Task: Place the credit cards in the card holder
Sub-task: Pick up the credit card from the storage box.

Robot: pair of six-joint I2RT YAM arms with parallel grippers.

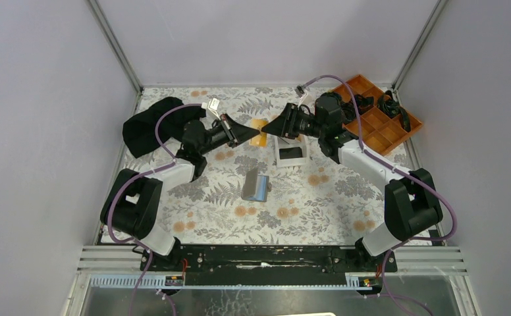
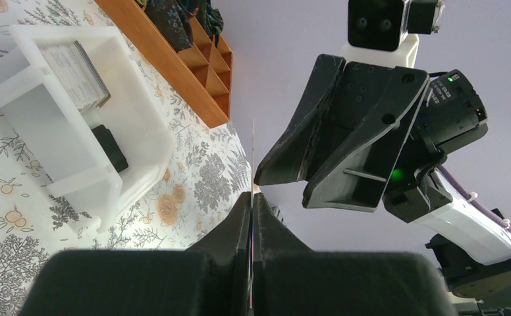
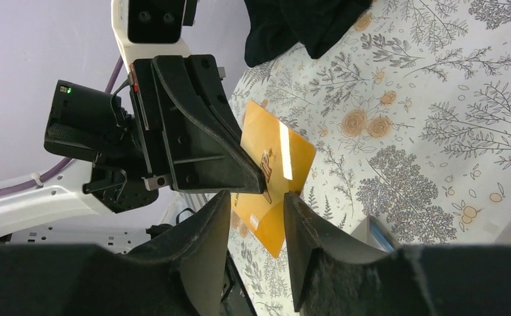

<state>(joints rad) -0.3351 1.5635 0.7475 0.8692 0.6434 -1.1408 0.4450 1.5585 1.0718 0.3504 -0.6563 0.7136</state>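
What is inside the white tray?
The white tray holds a stack of cards in one compartment and a black object in the next; anything beneath them is hidden.

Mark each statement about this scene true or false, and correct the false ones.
1. The left end effector is shut on the orange card. True.
2. The card holder lies inside the white tray. False: it is on the table, apart from the tray.
3. The right end effector has its jaws apart. True.
4. The black cloth covers the orange tray. False: the cloth is at the far left, and the orange tray is at the far right.
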